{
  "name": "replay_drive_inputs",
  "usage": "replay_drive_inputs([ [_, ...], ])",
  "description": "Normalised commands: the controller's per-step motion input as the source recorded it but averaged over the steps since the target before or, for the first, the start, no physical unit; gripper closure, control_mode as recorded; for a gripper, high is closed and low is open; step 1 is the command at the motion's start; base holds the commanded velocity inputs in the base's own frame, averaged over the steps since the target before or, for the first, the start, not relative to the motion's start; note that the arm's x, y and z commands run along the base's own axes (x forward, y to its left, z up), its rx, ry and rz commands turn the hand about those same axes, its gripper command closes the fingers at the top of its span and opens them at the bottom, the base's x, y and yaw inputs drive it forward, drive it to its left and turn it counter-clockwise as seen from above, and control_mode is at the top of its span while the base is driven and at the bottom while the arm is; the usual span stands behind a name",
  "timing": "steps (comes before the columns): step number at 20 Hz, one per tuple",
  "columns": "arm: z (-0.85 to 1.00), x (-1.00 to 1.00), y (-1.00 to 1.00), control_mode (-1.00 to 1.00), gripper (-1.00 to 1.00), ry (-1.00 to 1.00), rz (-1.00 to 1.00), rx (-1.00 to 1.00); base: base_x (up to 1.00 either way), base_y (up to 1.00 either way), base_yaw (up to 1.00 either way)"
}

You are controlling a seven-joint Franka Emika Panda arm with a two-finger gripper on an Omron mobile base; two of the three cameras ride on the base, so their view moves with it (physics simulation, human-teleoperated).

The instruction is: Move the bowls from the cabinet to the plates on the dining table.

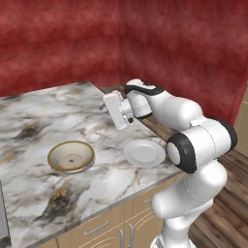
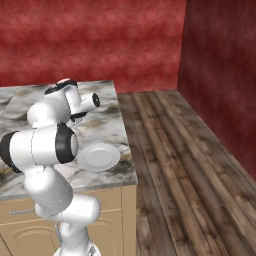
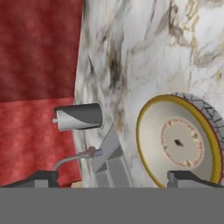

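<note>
A bowl [image 1: 71, 156] with a tan rim and a cream, speckled inside stands on the dining table [image 1: 38, 111], a marble top. The hand view shows the bowl [image 3: 177, 142] with a grey, dark-marked edge behind its rim. Whether a plate lies under it I cannot tell. To its right lies a bare pale plate [image 1: 144, 153], near the table's front corner [image 2: 99, 156]. My gripper [image 1: 116, 110] hangs in the air above the table, behind the plate and to the right of the bowl. Its dark fingertips [image 3: 188, 177] stand far apart, so the gripper [image 3: 113, 179] is open and holds nothing. The cabinet is in view under the marble top.
Red walls [image 1: 58, 43] close off the back. The table's right edge [image 2: 125, 145] drops to a dark wooden floor [image 2: 180, 165]. Tan drawer fronts [image 1: 104, 227] run under the marble. On the marble top, the hand view shows a dark-and-white cylinder [image 3: 78, 116].
</note>
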Motion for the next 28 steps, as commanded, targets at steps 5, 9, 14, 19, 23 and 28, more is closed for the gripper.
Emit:
replay_drive_inputs([
  [5,0.14,0.00,0.00,-1.00,-1.00,0.00,-0.24,0.00,0.00,0.00,0.00],
  [9,0.17,0.00,-0.01,-1.00,-1.00,0.00,-0.23,0.00,0.00,0.00,0.00],
  [14,0.27,0.04,-0.04,-1.00,-1.00,0.01,-0.21,-0.02,0.00,0.00,0.00],
  [19,0.22,0.03,-0.01,-1.00,-1.00,0.00,-0.22,-0.03,0.00,0.00,0.00],
  [23,0.27,0.00,-0.10,-1.00,-1.00,0.00,-0.19,-0.02,0.00,0.00,0.00],
  [28,0.32,-0.10,-0.28,-1.00,-1.00,0.00,-0.12,0.00,0.00,0.00,0.00],
])
